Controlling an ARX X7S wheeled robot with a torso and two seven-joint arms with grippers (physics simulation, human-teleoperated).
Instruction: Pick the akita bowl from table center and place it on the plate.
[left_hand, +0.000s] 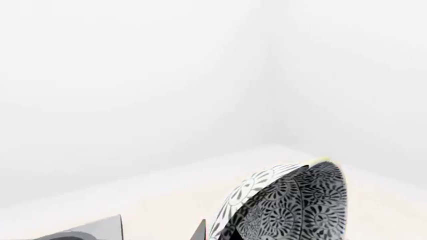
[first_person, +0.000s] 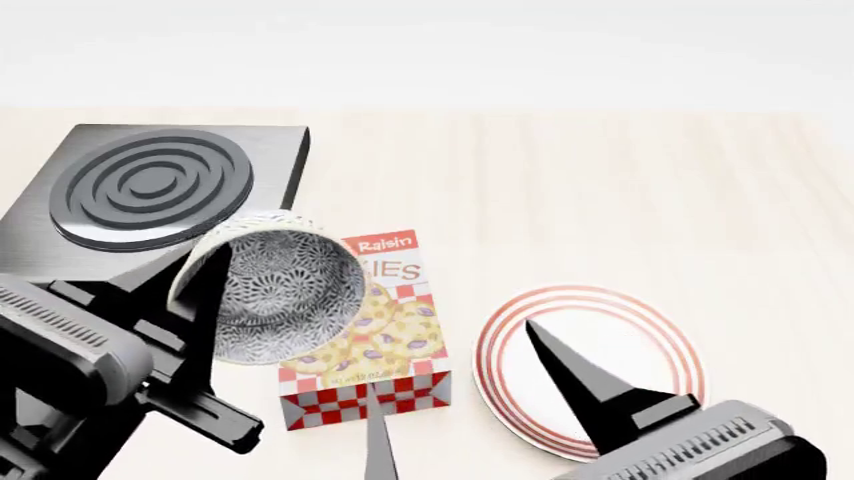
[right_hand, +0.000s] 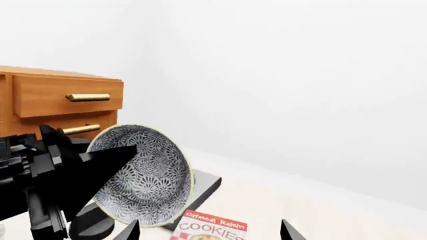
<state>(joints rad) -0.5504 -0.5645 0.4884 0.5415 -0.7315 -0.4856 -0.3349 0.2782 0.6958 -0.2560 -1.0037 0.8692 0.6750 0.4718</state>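
Note:
The akita bowl (first_person: 287, 295), with a grey-and-white floral pattern, hangs tipped on its side above the table, its opening towards the head camera. My left gripper (first_person: 200, 278) is shut on its rim, one dark finger (first_person: 210, 290) lying inside the bowl. The left wrist view shows the bowl (left_hand: 293, 205) close against that gripper (left_hand: 217, 232). In the right wrist view the bowl (right_hand: 143, 175) shows held by the left gripper (right_hand: 100, 160). The white plate (first_person: 641, 340) with red rings lies on the table at the right. My right gripper (first_person: 454, 370) (right_hand: 211, 225) hovers open over the plate's left edge, holding nothing.
A box of oatmeal raisin cookies (first_person: 380, 340) lies flat under and just right of the held bowl. A grey stove (first_person: 147, 185) with a round burner stands at the back left. A wooden dresser (right_hand: 60, 100) with brass handles stands beyond it.

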